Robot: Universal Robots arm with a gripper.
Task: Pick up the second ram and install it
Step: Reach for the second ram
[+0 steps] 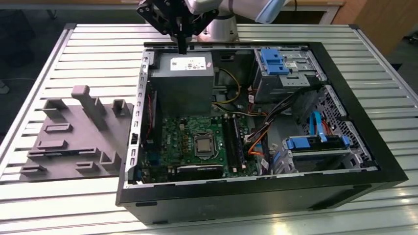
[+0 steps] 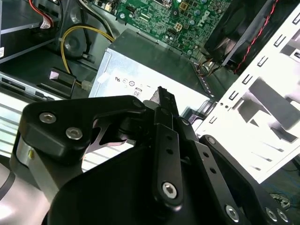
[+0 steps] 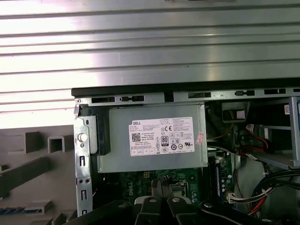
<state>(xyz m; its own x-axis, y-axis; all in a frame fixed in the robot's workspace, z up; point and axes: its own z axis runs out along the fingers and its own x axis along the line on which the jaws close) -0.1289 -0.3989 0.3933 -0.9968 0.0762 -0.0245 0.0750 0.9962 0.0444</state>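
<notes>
My gripper (image 1: 182,49) hangs high over the far end of the open computer case (image 1: 365,161), above the grey power supply box (image 1: 184,73). Its black fingers point straight down, pressed together and shut, and I see nothing between them. Both wrist views show the fingertips (image 2: 163,96) (image 3: 161,185) close together with the power supply (image 3: 152,140) and the green motherboard (image 2: 159,14) below. The motherboard (image 1: 196,142) lies in the near half of the case, with long black slots (image 1: 233,142) beside the processor socket. I cannot pick out the second ram.
A grey holder block (image 1: 72,142) with raised posts and slots rests on the slatted metal table (image 1: 98,49), at the exterior view's left of the case. Blue drive brackets (image 1: 274,61) (image 1: 307,143) and loose cables (image 1: 258,139) fill the case's right side.
</notes>
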